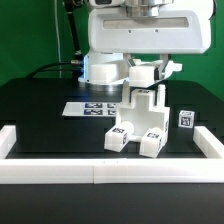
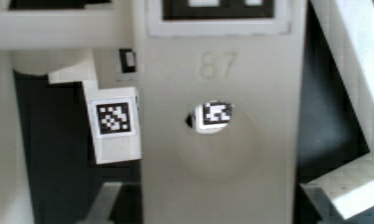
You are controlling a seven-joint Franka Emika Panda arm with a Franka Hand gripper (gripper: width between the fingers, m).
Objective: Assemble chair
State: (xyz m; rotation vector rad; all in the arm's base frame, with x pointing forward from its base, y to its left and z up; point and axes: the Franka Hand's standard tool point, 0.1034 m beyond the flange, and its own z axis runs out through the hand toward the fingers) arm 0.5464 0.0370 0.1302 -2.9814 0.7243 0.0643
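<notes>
Has the claw (image 1: 144, 84) clamped on the half-built chair (image 1: 141, 114) standing on the counter (image 1: 40, 125) near the front border rail (image 1: 100, 172); risks tipping it, or springing unseated joints, through any sideways tug.

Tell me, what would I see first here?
The big white robot arm fills the top middle, reaching down to the tagged white chair on the black table. Up close, the wrist view shows a chair slab stamped 87, a tag peeking through its hole.
</notes>
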